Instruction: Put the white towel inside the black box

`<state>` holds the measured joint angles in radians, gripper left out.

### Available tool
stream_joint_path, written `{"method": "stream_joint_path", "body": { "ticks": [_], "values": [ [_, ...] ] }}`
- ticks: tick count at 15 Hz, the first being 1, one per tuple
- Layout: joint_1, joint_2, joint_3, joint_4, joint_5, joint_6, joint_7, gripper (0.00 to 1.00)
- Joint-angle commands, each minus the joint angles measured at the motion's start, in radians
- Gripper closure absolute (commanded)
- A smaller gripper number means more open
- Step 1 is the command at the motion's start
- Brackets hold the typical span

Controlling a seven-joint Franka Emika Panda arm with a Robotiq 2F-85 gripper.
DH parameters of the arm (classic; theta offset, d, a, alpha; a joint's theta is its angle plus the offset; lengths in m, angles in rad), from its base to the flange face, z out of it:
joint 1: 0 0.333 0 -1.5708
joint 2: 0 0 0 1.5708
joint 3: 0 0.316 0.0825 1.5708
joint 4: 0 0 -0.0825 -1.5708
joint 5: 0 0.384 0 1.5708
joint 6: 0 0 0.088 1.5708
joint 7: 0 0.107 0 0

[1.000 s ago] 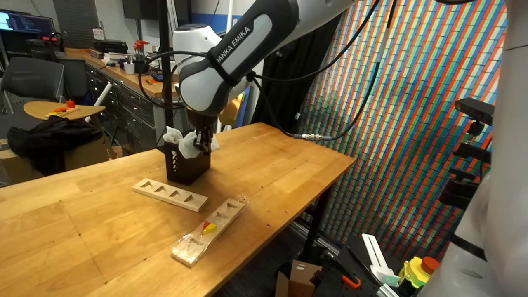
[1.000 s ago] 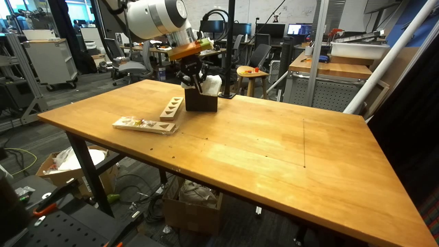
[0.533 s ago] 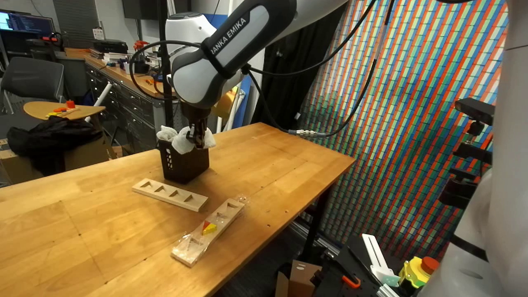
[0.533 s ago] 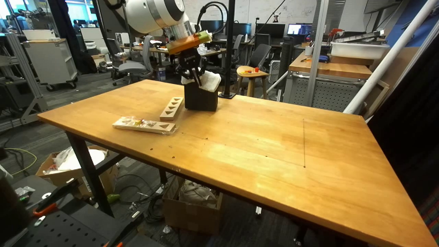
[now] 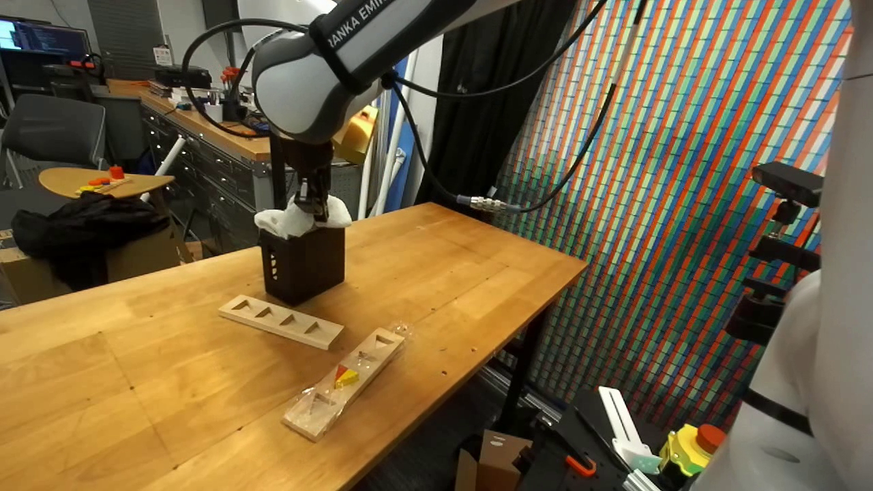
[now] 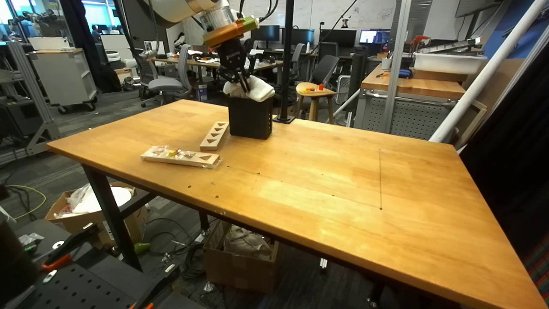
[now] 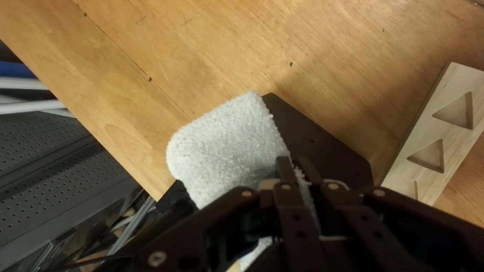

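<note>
The white towel [image 6: 262, 89] is bunched at the mouth of the black box [image 6: 250, 119], standing above the rim in both exterior views; how much of it lies inside cannot be seen. In the wrist view a broad flap covers one edge of the box and juts past it over the counter [image 6: 326, 184]. The tool [image 7: 295, 163] is grasping the towel: white pile shows in the narrow gap between its jaws. Over the last second the tool has risen, and the fold that hung down the outside of the box has come up with it, to about the rim. The box, upright on the counter, seems to have shifted slightly too, so the cloth probably dragged on it. For the task, this reads as freeing the overhanging part so it can be fed in, though pulling higher could draw out any cloth already inside. The job looks unfinished; centring the grip over the mouth, pressing down and letting go would likely serve. Near the box lies the unwrapped wooden block [image 5: 279, 324], with triangular recesses; farther off is the plastic-wrapped wooden block [image 5: 332, 393], both unmoved.
</note>
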<state>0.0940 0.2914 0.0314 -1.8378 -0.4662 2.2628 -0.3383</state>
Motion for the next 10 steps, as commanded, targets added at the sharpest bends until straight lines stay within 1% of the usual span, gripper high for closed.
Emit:
{"method": "stream_joint_path", "body": {
  "ticks": [1, 5, 10],
  "values": [
    [0.011, -0.006, 0.005, 0.059, -0.026, -0.076, -0.013, 0.96],
    [0.011, 0.015, 0.011, 0.107, -0.016, -0.12, -0.034, 0.96],
    [0.008, 0.074, 0.015, 0.202, -0.003, -0.154, -0.078, 0.96]
  ]
}}
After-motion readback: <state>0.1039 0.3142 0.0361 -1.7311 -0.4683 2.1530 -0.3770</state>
